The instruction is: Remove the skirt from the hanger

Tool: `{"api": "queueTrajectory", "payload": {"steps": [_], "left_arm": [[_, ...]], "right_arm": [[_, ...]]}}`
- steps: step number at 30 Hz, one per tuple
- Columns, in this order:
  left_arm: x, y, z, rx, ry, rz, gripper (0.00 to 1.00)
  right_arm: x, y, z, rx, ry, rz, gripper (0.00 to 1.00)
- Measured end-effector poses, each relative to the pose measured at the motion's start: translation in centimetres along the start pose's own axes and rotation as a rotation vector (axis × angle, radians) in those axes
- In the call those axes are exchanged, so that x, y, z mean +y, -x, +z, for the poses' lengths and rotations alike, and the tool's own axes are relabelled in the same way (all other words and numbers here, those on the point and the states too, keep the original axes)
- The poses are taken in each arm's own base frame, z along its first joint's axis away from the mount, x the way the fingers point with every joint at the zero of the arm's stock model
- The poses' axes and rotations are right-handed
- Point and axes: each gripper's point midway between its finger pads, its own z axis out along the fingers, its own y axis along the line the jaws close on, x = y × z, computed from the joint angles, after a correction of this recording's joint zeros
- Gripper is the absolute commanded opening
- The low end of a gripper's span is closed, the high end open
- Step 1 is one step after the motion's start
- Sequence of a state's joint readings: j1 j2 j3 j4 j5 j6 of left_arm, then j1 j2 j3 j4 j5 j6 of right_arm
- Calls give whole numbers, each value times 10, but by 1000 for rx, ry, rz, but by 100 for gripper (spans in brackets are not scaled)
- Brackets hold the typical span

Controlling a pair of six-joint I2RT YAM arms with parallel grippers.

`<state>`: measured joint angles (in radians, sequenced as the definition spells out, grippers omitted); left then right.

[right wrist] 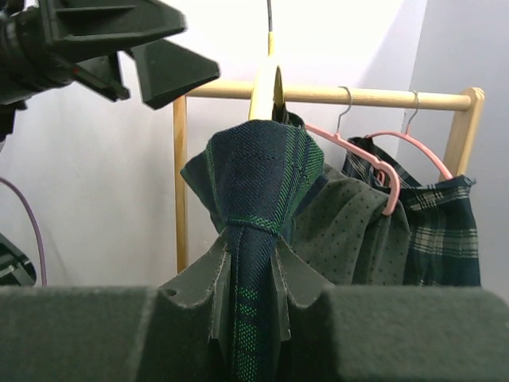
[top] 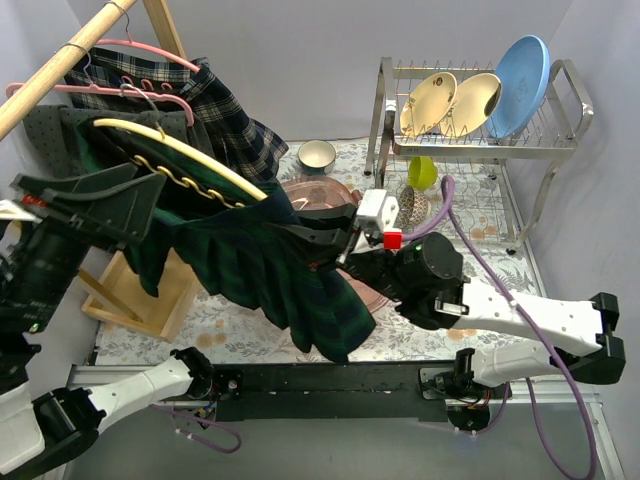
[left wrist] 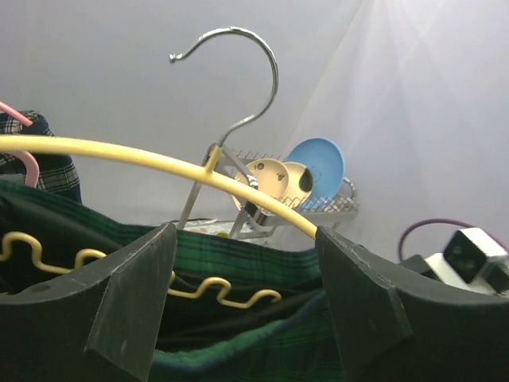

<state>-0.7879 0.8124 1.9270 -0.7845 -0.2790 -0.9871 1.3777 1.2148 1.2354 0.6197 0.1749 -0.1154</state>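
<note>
A dark green and navy plaid skirt (top: 280, 280) hangs from a yellow hanger (top: 190, 155) that is tilted in the air in front of the rack. My right gripper (top: 318, 240) is shut on a bunched fold of the skirt (right wrist: 254, 175), which is squeezed between the fingers (right wrist: 208, 274). My left gripper (left wrist: 244, 231) stands open beside the hanger. Its fingers are apart, and the skirt's waistband (left wrist: 238, 259) and the hanger's wavy lower bar (left wrist: 227, 296) lie beyond them. The yellow arm (left wrist: 143, 155) is clear of the right fingertip. The metal hook (left wrist: 254, 72) hangs free.
A wooden rack rod (top: 60, 60) at the left carries pink hangers (top: 150, 90) with other plaid and dotted clothes. A dish rack (top: 385, 110) with plates stands at the back right, with a bowl (top: 317, 155) and a green cup (top: 422, 172) near it.
</note>
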Motion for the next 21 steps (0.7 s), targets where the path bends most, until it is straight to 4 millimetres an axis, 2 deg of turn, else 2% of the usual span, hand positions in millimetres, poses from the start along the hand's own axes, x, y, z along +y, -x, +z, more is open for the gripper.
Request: {"api": "queueTrajectory", "payload": {"steps": [5, 8, 9, 13, 17, 21], "left_arm": [[-2, -21, 34, 50, 9, 70, 70], [-4, -36, 49, 75, -7, 100, 63], [-5, -39, 52, 79, -14, 107, 59], [-10, -40, 60, 70, -38, 130, 56], [-9, -42, 66, 60, -40, 149, 48], [-6, -56, 72, 79, -36, 171, 40]], "right_arm": [[-8, 5, -25, 44, -22, -7, 1], [-12, 5, -36, 70, -32, -13, 1], [-13, 6, -39, 76, -32, -15, 1], [-13, 5, -47, 83, -29, -12, 1], [-10, 2, -55, 91, -15, 2, 1], [-7, 0, -59, 100, -2, 20, 1]]}}
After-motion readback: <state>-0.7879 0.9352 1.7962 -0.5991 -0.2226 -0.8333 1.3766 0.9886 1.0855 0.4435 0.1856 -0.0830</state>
